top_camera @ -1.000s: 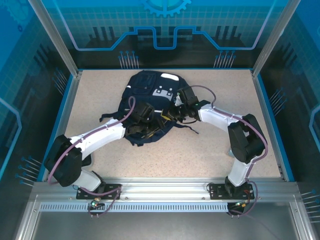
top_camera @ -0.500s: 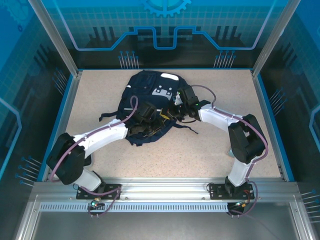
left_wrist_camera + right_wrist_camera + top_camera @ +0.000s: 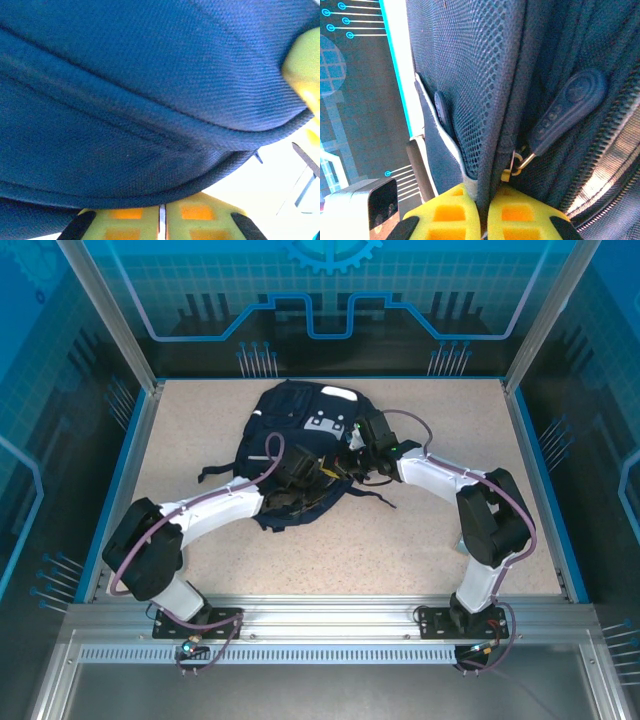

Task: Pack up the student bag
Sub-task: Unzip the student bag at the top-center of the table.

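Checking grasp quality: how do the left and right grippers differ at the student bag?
Right gripper pinches a mesh-sided fold beside a zipper pull; left gripper meets plain woven fabric, hold unclear. Left gripper sits at the student bag's middle, right gripper at its right side. Both are shut.

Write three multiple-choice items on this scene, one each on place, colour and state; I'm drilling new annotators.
1. Where does the large soft navy-blue fabric backpack lie?
A) on the speckled beige tabletop
B) hanging from the frame
C) on the floor

2. What colour are the fingers of the right end effector?
A) red
B) yellow
C) white

3. What is the right end effector doing?
A) standing wide open
B) holding a pen
C) shut on a backpack seam

Answers: 1 A, the top view shows it flat on the table; 2 B, the right wrist view shows yellow fingers; 3 C, a fabric fold sits pinched between the closed fingers.
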Tool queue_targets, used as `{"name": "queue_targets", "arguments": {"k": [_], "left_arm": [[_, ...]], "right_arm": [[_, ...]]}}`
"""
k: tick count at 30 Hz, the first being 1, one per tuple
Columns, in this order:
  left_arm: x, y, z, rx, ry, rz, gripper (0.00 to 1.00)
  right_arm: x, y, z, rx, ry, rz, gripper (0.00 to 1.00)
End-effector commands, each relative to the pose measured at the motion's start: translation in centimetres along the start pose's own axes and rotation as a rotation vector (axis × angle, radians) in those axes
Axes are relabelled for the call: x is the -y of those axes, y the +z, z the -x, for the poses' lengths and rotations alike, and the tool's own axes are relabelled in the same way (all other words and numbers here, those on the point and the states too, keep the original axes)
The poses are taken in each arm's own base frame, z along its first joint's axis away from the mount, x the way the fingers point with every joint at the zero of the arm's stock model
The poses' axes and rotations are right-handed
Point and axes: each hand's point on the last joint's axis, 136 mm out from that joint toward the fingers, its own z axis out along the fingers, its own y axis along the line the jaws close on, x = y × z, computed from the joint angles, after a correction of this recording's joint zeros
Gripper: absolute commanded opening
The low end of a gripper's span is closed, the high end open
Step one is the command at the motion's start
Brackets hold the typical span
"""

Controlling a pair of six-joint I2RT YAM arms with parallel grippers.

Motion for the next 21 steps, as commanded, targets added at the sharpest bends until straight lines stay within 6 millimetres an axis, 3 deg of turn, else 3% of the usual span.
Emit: {"name": "queue_targets", "arguments": {"k": [1,6,15,19,21], "left_arm": [[-2.5,-0.3,0.9,0.079,0.033,0.091,0.01],[-5.8,-1.3,0.8,0.108,0.097,0.196,0.00],[-9.1,-3.0,2.1,0.143,0.242,0.303,0.00],[-9.3,-3.1,3.2,0.144,0.223,0.277,0.00],[-7.7,-3.0,3.2,0.135,0.271,0.210,0.00]], "right_arm": [[-3.5,-2.5,1.0,0.063,-0.095,0.072,0.06],[-1.0,-3.3,2.2,0.111,-0.080,-0.041,0.04],[1.9,-4.7,4.0,0.172,-0.096,-0.183,0.04],[2.4,-4.6,4.0,0.164,-0.093,-0.193,0.08],[2.5,-4.5,3.5,0.147,-0.090,-0.184,0.19]]}}
